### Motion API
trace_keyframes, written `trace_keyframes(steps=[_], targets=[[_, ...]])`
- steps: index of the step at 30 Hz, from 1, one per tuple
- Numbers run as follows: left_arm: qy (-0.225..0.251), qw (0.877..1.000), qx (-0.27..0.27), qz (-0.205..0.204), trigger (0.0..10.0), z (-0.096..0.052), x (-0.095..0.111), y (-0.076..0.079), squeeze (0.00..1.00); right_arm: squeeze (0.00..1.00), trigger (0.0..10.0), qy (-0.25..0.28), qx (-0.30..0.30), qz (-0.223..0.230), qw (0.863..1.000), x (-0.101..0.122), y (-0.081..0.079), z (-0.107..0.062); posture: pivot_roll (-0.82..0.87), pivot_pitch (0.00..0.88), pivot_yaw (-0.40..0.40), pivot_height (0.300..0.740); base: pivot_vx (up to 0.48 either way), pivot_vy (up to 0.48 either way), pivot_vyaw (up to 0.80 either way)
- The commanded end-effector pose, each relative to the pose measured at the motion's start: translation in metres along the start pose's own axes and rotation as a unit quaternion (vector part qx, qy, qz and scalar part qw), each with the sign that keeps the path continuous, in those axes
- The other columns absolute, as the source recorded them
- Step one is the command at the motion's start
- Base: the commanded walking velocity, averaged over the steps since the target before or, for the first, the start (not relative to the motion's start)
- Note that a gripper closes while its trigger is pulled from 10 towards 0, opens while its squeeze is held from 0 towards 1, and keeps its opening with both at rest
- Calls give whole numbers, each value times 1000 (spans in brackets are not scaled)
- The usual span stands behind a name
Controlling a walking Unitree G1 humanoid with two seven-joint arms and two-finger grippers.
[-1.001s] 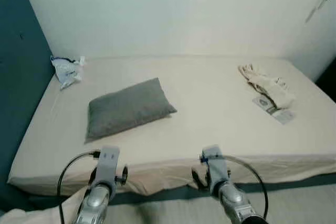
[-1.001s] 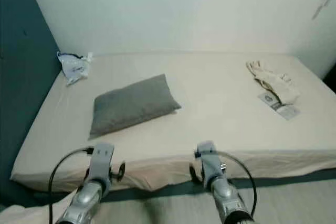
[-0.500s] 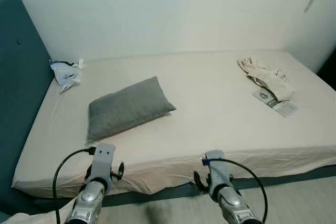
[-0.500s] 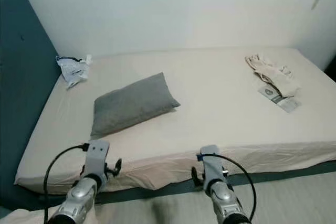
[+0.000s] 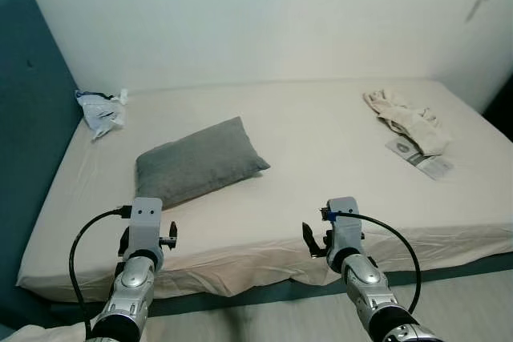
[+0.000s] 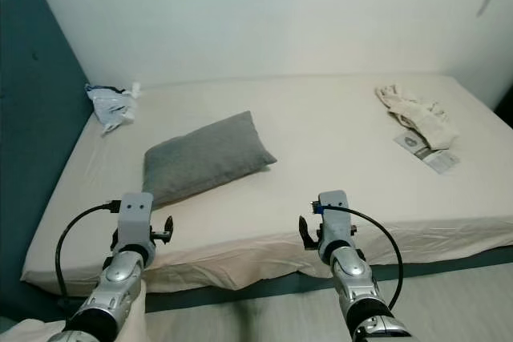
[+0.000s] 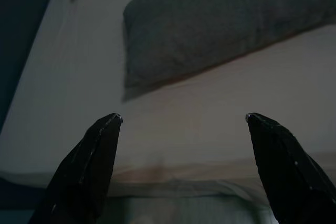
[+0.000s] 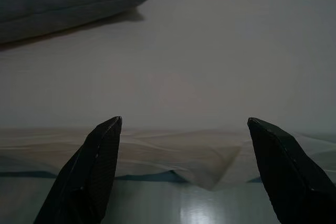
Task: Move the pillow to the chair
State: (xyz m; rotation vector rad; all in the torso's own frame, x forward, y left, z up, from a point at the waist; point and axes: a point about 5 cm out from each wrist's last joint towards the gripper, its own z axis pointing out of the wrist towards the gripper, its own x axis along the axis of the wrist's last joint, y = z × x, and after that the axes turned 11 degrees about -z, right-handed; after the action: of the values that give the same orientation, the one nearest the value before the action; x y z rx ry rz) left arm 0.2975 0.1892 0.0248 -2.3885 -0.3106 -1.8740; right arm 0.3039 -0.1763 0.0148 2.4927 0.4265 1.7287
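Left eye view: pillow [image 5: 195, 162] lies untouched on the bed [image 5: 321, 174]; left tool [image 7: 181, 169] and right tool [image 8: 184, 169], both released, hover short; everything remains

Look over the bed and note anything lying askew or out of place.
The grey pillow lies skewed, away from the headboard. A crumpled bag sits in the bed's corner, and pale cloth with a card lies opposite.
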Motion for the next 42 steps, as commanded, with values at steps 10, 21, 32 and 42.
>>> trace_keyframes(steps=[10,21,32,42], targets=[[11,999,-41,-23,10000,-13,-7,9,0,0,10000,29,33,-2,999,8,-6,1,13,100,-72,740,0,0,0],[44,996,-57,-45,10000,-13,3,25,0,0,10000,23,21,1,1000,1,1,-3,-14,108,-73,740,186,0,0],[49,996,-53,-48,10000,-11,8,23,0,0,10000,22,23,-1,1000,1,2,-3,-4,100,-73,740,381,0,0],[55,997,-39,-48,10000,-11,10,12,0,0,10000,25,34,-7,999,8,-4,2,14,98,-63,740,147,0,0]])
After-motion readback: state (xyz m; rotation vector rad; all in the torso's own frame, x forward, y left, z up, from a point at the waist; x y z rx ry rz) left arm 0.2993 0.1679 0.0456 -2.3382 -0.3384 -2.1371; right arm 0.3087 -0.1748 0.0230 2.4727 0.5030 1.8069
